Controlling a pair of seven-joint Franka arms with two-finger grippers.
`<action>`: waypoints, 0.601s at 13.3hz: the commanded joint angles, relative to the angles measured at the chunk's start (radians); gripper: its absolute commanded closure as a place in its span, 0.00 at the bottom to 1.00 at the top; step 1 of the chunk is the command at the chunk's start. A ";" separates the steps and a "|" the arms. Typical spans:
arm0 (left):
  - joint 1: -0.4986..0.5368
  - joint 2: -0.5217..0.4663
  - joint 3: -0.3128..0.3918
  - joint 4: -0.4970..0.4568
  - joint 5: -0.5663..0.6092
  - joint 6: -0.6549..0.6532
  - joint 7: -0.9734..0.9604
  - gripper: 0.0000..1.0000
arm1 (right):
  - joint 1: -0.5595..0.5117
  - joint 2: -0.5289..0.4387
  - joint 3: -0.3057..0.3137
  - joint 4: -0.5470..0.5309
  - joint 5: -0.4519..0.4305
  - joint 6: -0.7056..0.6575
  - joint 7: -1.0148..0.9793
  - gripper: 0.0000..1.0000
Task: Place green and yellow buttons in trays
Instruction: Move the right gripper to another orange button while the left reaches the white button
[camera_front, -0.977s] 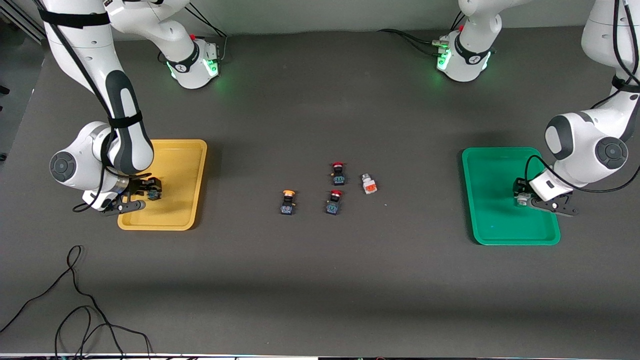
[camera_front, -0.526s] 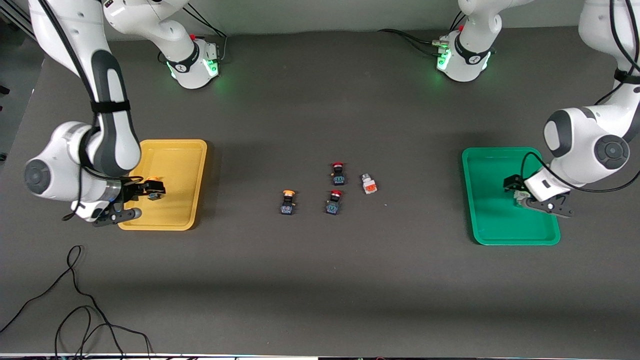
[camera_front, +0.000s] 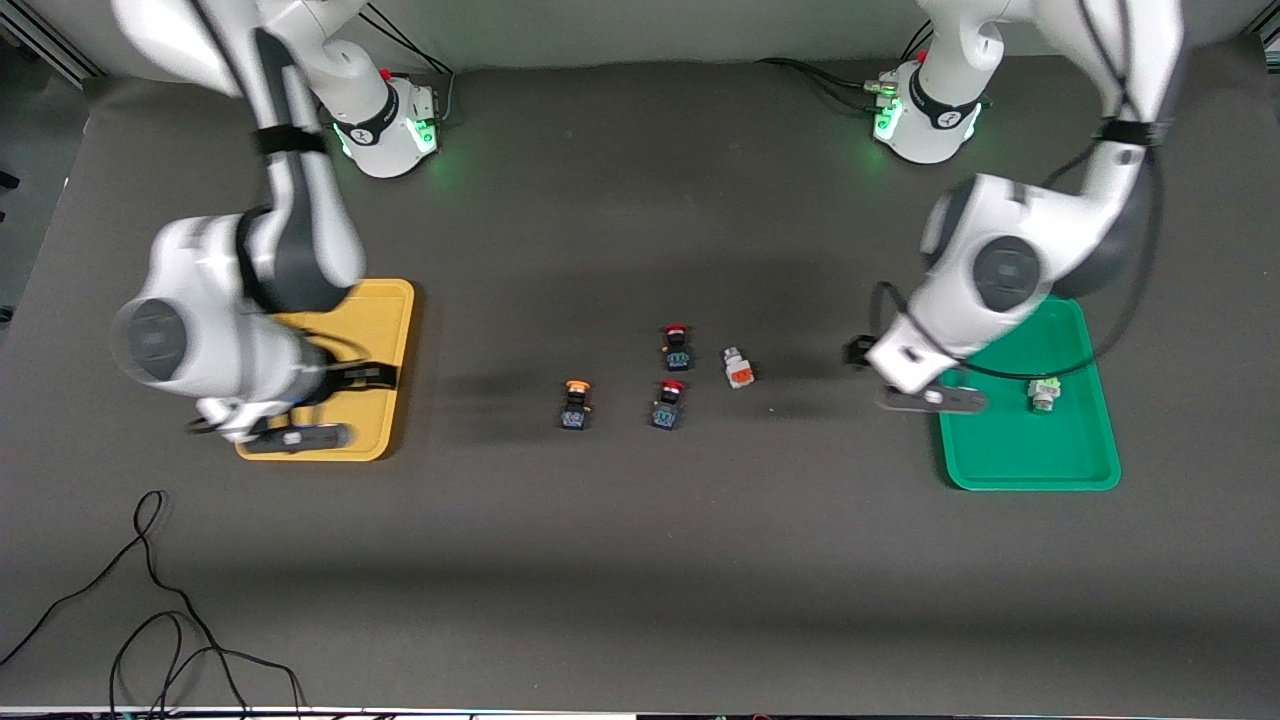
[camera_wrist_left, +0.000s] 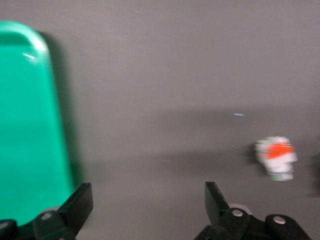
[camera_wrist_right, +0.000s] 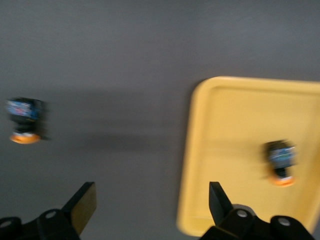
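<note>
Both grippers empty, jaws apart: left gripper by green tray, right gripper over yellow tray. Buttons look light, rigid; pinch across the flat body sides, not the cap.

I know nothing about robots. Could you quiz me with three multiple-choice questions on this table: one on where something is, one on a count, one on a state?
1. Where is the white green-faced button?
A. in the green tray
B. in the yellow tray
C. on the bare table

2. How many red-capped switches lie mid-table?
A. one
B. two
C. four

3. How is the left hand?
A. open, holding nothing
B. shut on a button
C. shut on a tray

Answers: 1 A, it rests on the green floor. 2 B, one lies farther from the front camera than the other. 3 A, its wrist view shows spread fingers with only table between them.
</note>
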 joint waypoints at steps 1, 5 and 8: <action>-0.130 0.134 0.018 0.131 -0.017 -0.011 -0.197 0.00 | 0.122 0.089 -0.012 0.079 0.076 0.020 0.241 0.00; -0.239 0.294 0.019 0.199 -0.011 0.090 -0.370 0.00 | 0.184 0.247 0.023 0.259 0.175 0.034 0.488 0.00; -0.270 0.356 0.019 0.196 -0.002 0.172 -0.409 0.00 | 0.184 0.328 0.052 0.278 0.185 0.156 0.532 0.00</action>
